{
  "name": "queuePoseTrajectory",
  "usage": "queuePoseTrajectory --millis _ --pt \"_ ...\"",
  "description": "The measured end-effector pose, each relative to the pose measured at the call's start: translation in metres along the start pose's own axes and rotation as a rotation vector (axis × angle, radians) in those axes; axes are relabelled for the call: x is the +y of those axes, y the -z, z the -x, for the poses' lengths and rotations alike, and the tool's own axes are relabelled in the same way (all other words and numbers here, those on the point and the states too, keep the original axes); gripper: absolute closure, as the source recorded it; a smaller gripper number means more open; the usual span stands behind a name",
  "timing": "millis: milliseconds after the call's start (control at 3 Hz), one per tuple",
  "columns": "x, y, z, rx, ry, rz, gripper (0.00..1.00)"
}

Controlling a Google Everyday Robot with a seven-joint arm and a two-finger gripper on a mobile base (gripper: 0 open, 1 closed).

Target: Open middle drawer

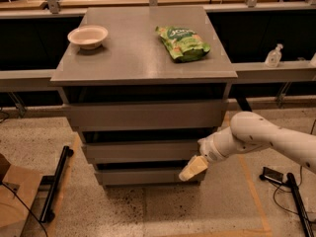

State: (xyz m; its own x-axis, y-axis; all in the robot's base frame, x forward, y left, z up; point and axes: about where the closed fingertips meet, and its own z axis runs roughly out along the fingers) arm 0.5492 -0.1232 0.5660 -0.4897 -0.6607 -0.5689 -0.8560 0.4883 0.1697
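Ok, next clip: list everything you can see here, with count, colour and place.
cabinet: one, grey, centre
top drawer: one, grey, under cabinet top
middle drawer: one, grey, below it
bottom drawer: one, grey, lowest
bowl: one, off-white, cabinet top, left
snack bag: one, green, cabinet top, right
bottle: one, clear, right ledge
cardboard box: one, brown, floor, lower left
arm: one, white, entering from right
pincer: one, yellowish, right end, between middle and bottom drawer fronts
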Motion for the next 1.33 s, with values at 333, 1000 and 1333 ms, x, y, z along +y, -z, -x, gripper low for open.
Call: queuePoseTrajectory --millis 333,1000,1333 --pt "-0.01 -0.018 -0.013 -0.058 -0.061 0.007 0.0" --pt "-0.049 -0.05 -0.009 -0.114 -0.024 -0.006 0.0" --pt "-0.067 -0.057 0.002 -0.115 0.02 -0.018 0.0"
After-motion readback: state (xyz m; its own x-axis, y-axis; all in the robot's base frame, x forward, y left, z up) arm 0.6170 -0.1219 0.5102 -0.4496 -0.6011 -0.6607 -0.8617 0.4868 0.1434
